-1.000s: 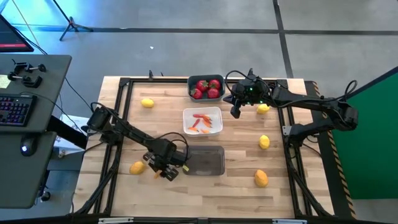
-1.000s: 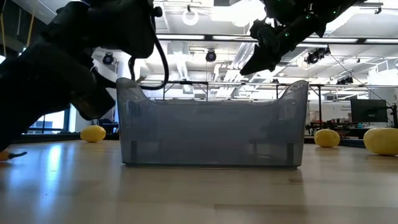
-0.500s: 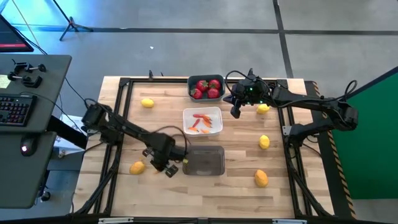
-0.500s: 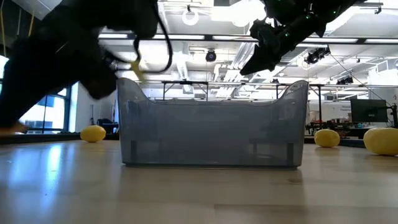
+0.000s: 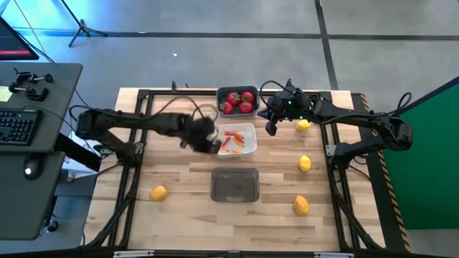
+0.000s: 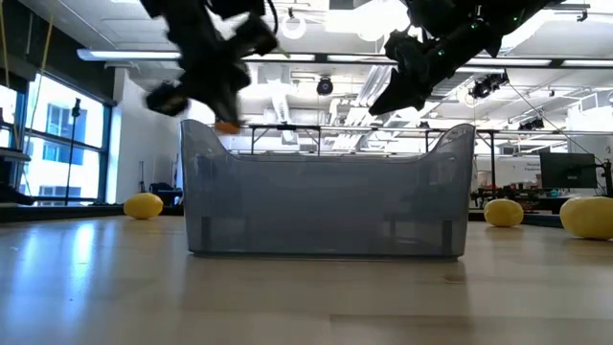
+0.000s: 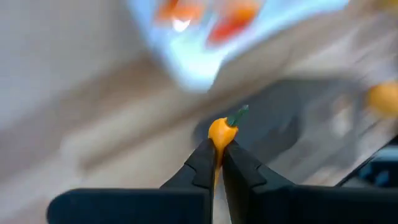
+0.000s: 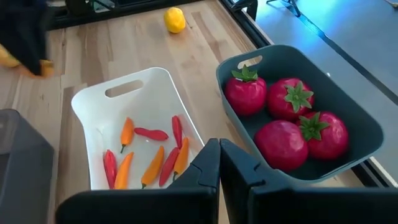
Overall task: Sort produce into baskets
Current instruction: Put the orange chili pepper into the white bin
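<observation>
Left fingers [image 7: 217, 163] carried orange pepper (pinched) up | beside white basket [image 5: 251, 130] edge

In the left wrist view the white plastic basket [image 7: 249, 37] is smeared by blur and cut off by the edge. The closed fingers [image 7: 202, 165] hide the lower part of the small orange pepper.

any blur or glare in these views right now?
Left wrist view: background heavily smeared, only the left gripper and its orange pepper sharp. Low view: left arm blurred, bright ceiling lights and windows behind the translucent bin. Right wrist view: crisp on the strawberries. High view: even light, slight smear on the left arm.
</observation>
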Action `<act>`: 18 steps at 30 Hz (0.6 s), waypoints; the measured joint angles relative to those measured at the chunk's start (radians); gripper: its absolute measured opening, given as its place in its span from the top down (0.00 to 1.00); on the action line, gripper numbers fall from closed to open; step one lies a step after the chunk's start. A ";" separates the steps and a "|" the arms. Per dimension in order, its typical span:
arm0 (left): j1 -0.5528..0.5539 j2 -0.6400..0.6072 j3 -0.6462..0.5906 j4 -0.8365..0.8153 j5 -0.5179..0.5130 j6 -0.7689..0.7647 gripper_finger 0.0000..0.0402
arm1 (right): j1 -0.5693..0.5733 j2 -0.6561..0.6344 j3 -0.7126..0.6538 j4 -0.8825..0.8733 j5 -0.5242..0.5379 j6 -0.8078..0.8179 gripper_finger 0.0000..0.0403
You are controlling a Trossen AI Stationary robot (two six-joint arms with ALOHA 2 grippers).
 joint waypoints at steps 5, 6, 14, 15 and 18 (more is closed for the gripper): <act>0.105 0.046 0.000 0.211 -0.011 0.080 0.99 | 0.000 0.000 0.000 0.000 0.003 0.013 1.00; 0.119 0.057 0.000 0.247 -0.014 0.091 0.99 | 0.000 0.000 0.000 0.000 0.004 0.013 1.00; 0.192 0.155 0.000 0.366 0.014 0.186 0.99 | 0.000 0.000 0.000 0.000 0.049 0.037 1.00; 0.196 0.165 0.000 0.367 0.018 0.200 0.99 | 0.000 0.000 0.000 0.000 0.049 0.037 1.00; 0.209 0.190 0.000 0.395 0.039 0.244 0.96 | 0.000 0.000 0.000 -0.001 0.050 0.040 1.00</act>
